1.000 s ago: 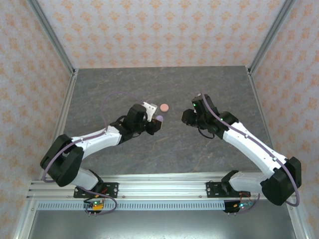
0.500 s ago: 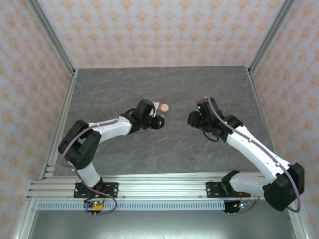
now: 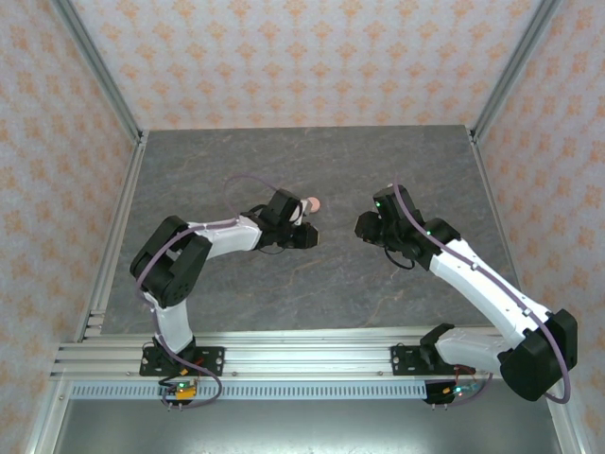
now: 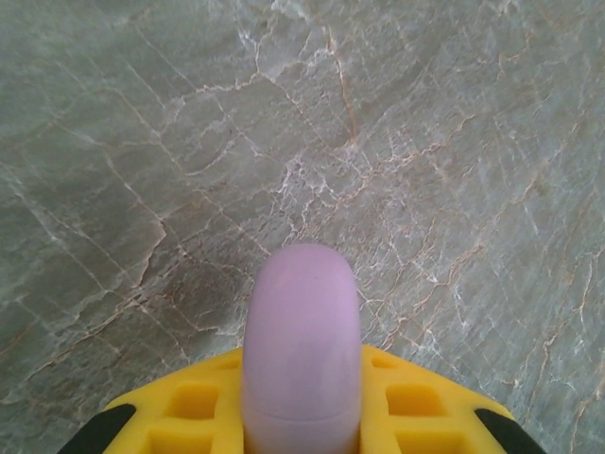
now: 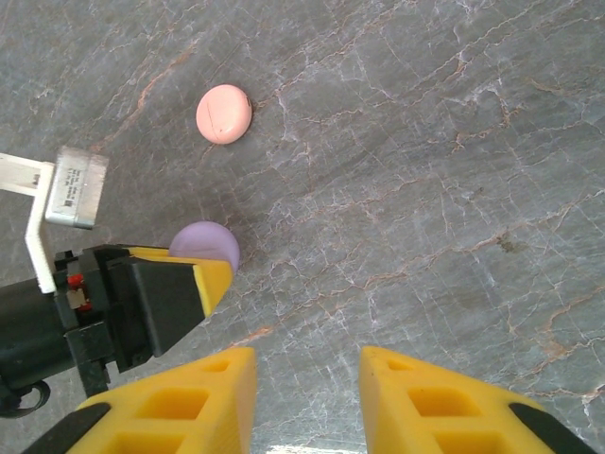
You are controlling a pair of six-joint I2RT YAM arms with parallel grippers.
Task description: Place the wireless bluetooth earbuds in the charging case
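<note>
My left gripper is shut on a lavender charging case, a closed rounded disc held edge-on just above the marble table. In the right wrist view the same lavender case peeks from behind the left gripper's yellow finger. A salmon-pink round case lies shut on the table beyond it, and from above it sits at the left gripper's far side as a pink disc. My right gripper is open with nothing between its fingers, to the right of both cases. The earbuds are out of view.
The grey marble tabletop is bounded by metal frame posts and patterned walls on three sides. The left arm's folded elbow sits low at the left. A silver camera bracket sticks out from the left wrist.
The left arm has folded at the elbow and lowered the lavender case towards the table. The right gripper shifted slightly, then held still.
</note>
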